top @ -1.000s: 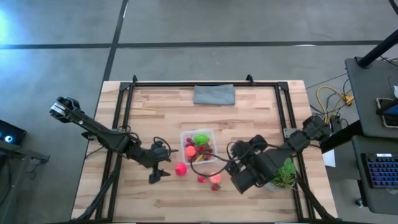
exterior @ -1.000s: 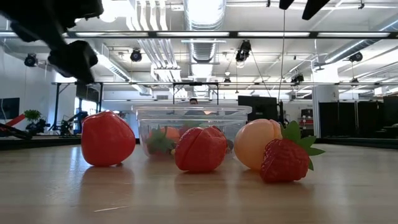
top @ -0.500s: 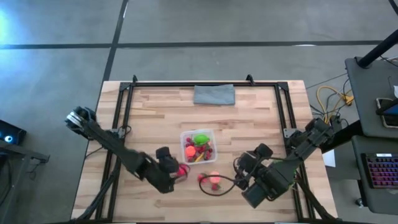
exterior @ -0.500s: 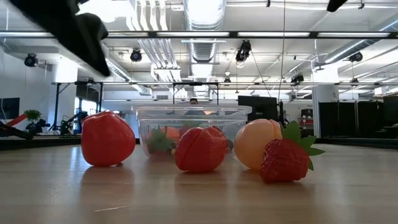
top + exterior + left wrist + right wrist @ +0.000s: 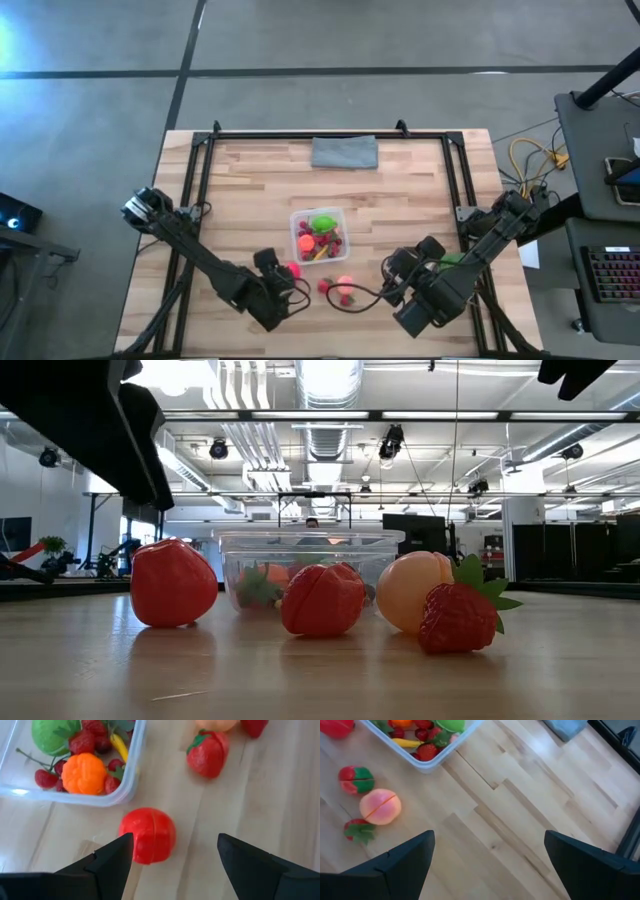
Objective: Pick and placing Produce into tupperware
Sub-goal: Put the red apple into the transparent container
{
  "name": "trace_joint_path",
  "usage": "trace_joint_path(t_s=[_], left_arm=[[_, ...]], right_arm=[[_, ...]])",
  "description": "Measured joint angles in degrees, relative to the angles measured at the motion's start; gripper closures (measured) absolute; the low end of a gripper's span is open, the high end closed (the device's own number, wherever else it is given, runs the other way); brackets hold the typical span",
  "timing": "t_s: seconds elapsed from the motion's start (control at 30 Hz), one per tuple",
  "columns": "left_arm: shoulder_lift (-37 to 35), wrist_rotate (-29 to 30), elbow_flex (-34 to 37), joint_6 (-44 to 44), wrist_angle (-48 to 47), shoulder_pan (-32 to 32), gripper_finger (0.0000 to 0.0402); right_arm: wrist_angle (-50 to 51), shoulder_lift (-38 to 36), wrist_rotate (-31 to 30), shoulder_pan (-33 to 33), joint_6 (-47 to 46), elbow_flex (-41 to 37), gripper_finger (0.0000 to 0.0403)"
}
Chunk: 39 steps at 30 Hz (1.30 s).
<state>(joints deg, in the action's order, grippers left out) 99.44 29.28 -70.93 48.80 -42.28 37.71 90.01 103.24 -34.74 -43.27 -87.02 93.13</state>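
The clear tupperware [image 5: 294,232] sits mid-table and holds a green ball, an orange ball and dark-red berries. Near its near-left corner a pink-red ball [image 5: 147,835] rests on the wood. My left gripper [image 5: 175,840] is open, its fingers a little short of that ball on the near side and touching nothing. A red-and-green fruit [image 5: 356,779], a peach ball [image 5: 380,806] and a strawberry [image 5: 359,830] lie near the tupperware's near side. My right gripper [image 5: 490,837] is open, raised and to the right of them.
A folded grey cloth [image 5: 344,152] lies by the far edge. A leafy potted plant [image 5: 457,262] stands at the right, partly behind my right arm. Dark metal rails [image 5: 200,180] frame the table. Bare wood lies left and right of the tupperware.
My left gripper has swung toward the near edge and a little right, coming round to the near side of the pink-red ball. My right gripper has drawn back from the loose fruits toward the near right. No produce has moved.
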Motion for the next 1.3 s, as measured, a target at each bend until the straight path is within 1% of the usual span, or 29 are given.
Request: trace_joint_path(t_s=[0.3, 0.57, 0.77, 1.13, 1.3], left_arm=[[-0.04, 0.44, 1.25, 0.31, -0.26, -0.15, 0.0128], [0.59, 0.73, 3.85, 0.29, 4.17, -0.24, 0.0128], [1.1, 1.42, 4.35, -0.12, 4.76, -1.02, 0.0128], [4.92, 1.36, 4.63, -0.11, 8.0, -3.48, 0.0128], [5.09, 1.35, 4.63, -0.15, 8.26, -4.11, 0.0128]], right_arm=[[0.01, 0.0, 0.0, 0.04, 0.0, -0.62, 0.0032], [0.01, 0.0, 0.19, 0.04, 0.0, -0.62, 0.0032], [0.01, 0.0, 0.21, 0.04, 0.0, -0.62, 0.0032], [0.01, 0.0, 0.38, 0.04, 0.0, -0.62, 0.0032], [0.01, 0.0, 0.87, 0.04, 0.0, -0.6, 0.0032]])
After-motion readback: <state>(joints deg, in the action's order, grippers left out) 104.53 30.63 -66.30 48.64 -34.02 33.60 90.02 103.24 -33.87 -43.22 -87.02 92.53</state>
